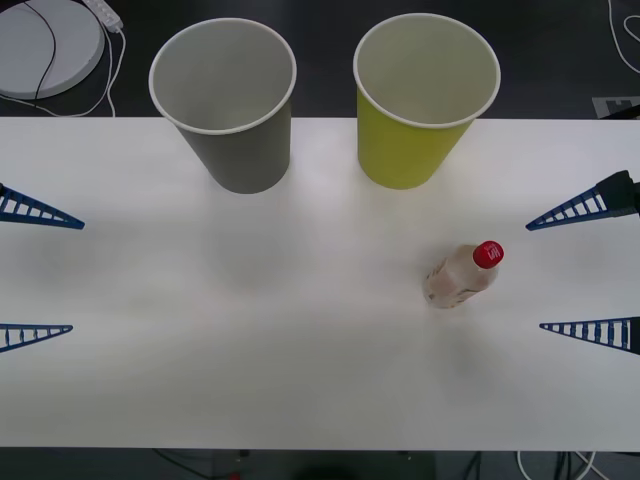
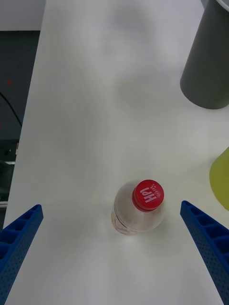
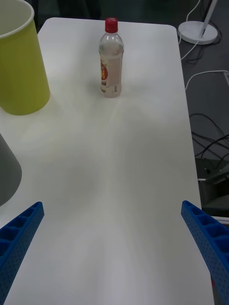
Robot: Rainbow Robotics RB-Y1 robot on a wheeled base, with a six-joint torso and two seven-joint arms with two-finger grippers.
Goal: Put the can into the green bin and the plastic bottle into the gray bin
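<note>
The plastic bottle [image 3: 111, 59] stands upright on the white worktop [image 3: 124, 167], near the green bin [image 3: 21, 71]; the left tool [image 3: 112, 238] hovers wide open, well apart.

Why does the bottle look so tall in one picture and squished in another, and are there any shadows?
In the left wrist view the plastic bottle is seen from the side, so it stands tall; the right wrist view looks down on its red cap, so it seems squat. In the front view only faint, soft shadows lie on the white table before the gray bin and green bin.
</note>
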